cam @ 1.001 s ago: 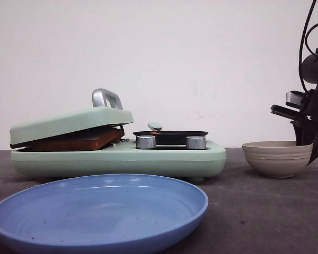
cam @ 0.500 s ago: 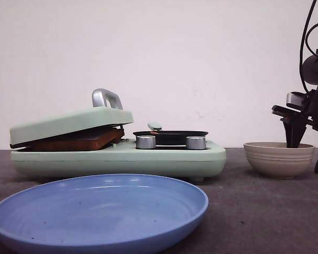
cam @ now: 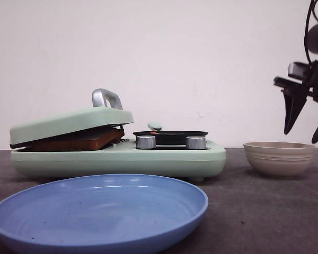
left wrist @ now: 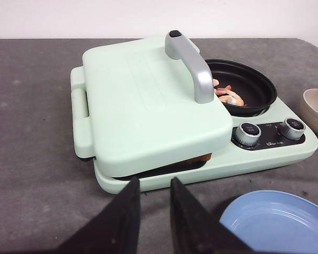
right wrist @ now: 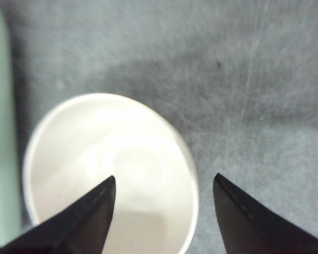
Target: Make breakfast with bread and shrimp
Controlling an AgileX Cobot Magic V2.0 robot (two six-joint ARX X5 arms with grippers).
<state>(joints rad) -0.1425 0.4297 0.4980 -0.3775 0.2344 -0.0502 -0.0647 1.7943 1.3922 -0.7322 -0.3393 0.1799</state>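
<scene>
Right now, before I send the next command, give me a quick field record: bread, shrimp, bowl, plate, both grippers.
bread: under the mint-green lid, which rests tilted on it
shrimp: in the black pan, beside the press
bowl: looks empty
blue plate: empty, in front of the appliance
right gripper: open, above the bowl, holding nothing
left gripper: nearly closed, empty, facing the appliance's front edge

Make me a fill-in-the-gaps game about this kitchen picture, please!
1. The shrimp lie in the black ___.
2. The bread sits under the green ___ of the cooker.
3. The right claw hangs open above the beige ___.
4. The big dish nearest the front camera is the color ___.

Missing words: pan; lid; bowl; blue.
</scene>
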